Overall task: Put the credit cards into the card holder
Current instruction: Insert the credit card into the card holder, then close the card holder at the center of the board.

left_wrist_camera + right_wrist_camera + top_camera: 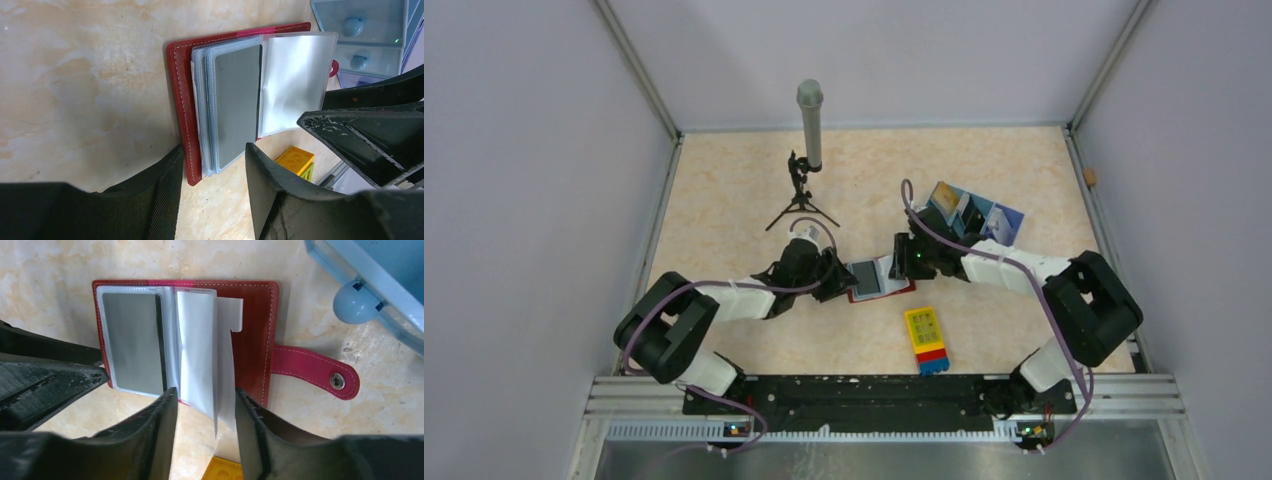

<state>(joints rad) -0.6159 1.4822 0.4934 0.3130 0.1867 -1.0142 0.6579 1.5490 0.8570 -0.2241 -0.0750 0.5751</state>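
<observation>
We are straddling the card holder (pixel 255 330), lying open mid-table with one dark card (pixel 235 100) pocketed, with the left gripper (pixel 212 160) and right gripper (pixel 206 395) both half open and gripping nothing, and we are risking creasing its loose clear sleeves (pixel 197 340) by closing crookedly.

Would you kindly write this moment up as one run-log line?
card holder: open flat | dark card: sleeved | left gripper: open at holder edge | right gripper: open, straddling clear sleeves
</observation>
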